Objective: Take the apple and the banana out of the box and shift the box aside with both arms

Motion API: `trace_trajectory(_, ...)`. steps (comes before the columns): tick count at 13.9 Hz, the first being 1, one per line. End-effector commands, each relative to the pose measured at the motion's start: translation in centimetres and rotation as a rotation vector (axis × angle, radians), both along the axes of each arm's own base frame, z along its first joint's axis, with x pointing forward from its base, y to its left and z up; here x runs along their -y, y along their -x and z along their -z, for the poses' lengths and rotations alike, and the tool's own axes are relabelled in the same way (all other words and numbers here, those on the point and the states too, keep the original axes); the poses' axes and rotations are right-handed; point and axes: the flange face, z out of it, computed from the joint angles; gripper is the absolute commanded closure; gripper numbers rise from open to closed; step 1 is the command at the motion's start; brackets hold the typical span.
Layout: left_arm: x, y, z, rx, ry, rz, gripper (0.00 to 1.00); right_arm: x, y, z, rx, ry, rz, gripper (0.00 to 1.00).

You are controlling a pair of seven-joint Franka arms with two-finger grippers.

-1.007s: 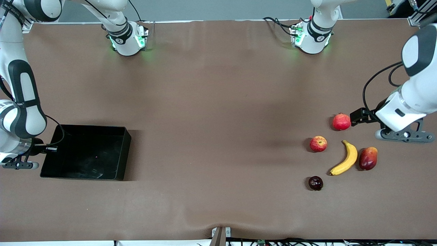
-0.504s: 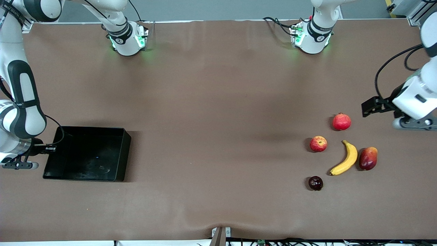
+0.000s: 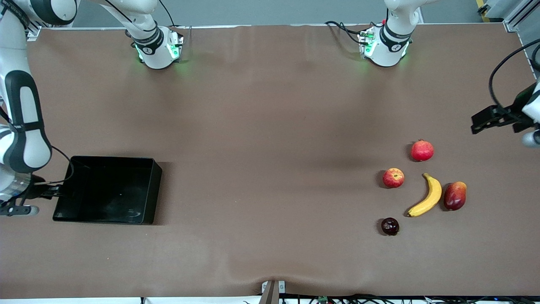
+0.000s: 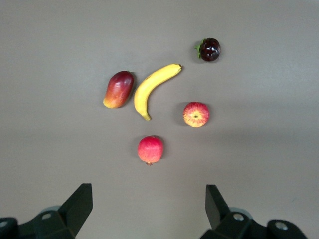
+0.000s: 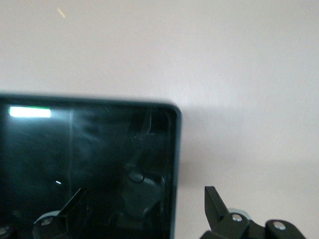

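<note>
Left gripper (image 4: 148, 211) hangs wide-jawed and empty above the worktop (image 3: 270, 126); right gripper's (image 5: 142, 211) spread jaws straddle the glossy black plastic tray's (image 3: 154, 185) wall.

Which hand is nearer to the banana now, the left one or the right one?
The left. The left hand hangs open above the table near the pomegranate, at the banana's end. The right hand is open at the black tray, at the right arm's end.
</note>
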Motion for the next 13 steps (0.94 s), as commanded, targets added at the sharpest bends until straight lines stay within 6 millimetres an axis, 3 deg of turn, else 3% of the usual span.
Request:
trace_trajectory(1,0.4,1.7,-2.0,0.008,-0.001,-0.01,0.0,-5.2,-0.8,-6.7,0.058,0.006,-0.086,0.0)
trace_trajectory(5,0.3,3.1,-3.9,0.032,-0.016,-0.007,0.0,-15.3,-0.3,-14.0,0.04,0.009,-0.095,0.0)
trace_trajectory(9,-0.1,4.2,-4.0,0.0,-0.03,-0.013,0.0,-17.7,2.9,-20.3,-0.013,0.034,-0.093,0.0)
trace_trajectory(13,-0.7,5.2,-4.4,0.004,-0.038,-0.028,0.0,-19.7,7.5,-26.7,-0.069,0.022,-0.048,0.0)
